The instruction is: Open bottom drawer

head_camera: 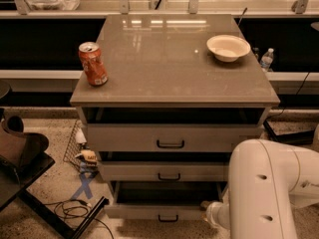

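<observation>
The grey cabinet has three drawers, all standing partly pulled out. The bottom drawer (149, 211) is the lowest, with a slim front and a small black bar handle (168, 218). A dark gap shows above its front. My gripper (206, 206) is at the drawer's right end, low by the floor, mostly hidden behind my white arm (269, 193). Its white fingers show beside the drawer's right front corner.
An orange soda can (93, 63) and a white bowl (228, 47) stand on the cabinet top (169, 68). Left on the floor are a dark stand (22, 158), cables (75, 210) and a blue tape cross (85, 183). A water bottle (266, 59) stands behind at right.
</observation>
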Motion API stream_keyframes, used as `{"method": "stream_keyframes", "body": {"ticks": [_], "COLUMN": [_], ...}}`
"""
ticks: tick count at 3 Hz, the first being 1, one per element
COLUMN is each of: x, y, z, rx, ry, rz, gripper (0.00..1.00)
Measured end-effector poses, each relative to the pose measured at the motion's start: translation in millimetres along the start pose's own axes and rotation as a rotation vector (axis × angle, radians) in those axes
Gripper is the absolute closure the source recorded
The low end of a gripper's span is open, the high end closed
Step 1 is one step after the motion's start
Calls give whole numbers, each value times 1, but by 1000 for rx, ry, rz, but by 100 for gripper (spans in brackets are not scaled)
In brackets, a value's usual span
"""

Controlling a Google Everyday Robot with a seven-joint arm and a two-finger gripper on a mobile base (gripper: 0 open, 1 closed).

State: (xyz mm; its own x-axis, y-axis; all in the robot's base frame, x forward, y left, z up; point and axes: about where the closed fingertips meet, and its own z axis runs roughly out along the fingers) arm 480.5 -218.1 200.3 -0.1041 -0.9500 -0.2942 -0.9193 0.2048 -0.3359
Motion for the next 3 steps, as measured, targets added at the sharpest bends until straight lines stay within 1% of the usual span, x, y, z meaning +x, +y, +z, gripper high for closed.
{"method": "stream_keyframes", "body": {"ticks": [3], "x": [0], "y": [0], "z": [-1], "rx": [0], "ry": [0], "rz": [0], "gripper": [100]}}
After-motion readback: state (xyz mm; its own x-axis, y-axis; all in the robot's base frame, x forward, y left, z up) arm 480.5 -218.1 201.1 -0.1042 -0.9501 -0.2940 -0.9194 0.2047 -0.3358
